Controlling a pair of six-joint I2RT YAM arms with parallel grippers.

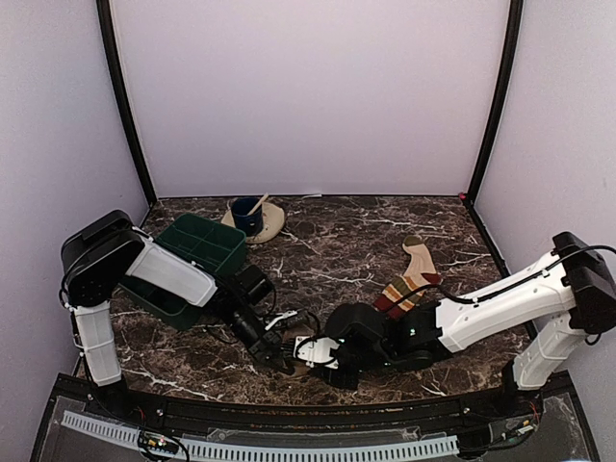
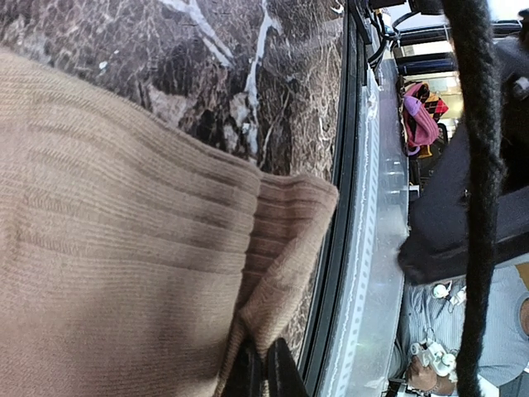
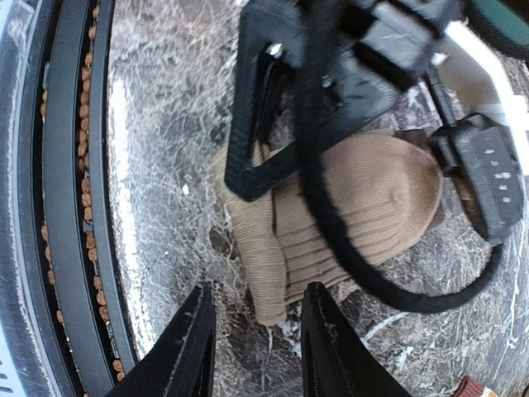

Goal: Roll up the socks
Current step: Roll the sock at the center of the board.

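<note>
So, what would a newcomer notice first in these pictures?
Near the front of the table, the left gripper pinches a fold of a bunched tan sock, and the right gripper stands open beside it. A striped sock lies flat right of centre, and a green tray sits at the left.

One tan sock (image 3: pixel 380 194), one striped sock (image 1: pixel 409 284), one tray (image 1: pixel 197 223), one cup (image 1: pixel 245 217)

On the worktop (image 1: pixel 327 241), the tray (image 1: pixel 197 252) sits at left, a cup (image 1: pixel 246 216) behind it. The far sock (image 1: pixel 412 277) lies right of centre. The near sock (image 3: pixel 364 207) lies at lower centre, between the left end effector (image 2: pixel 264 376) and the right end effector (image 3: pixel 258 306).
</note>
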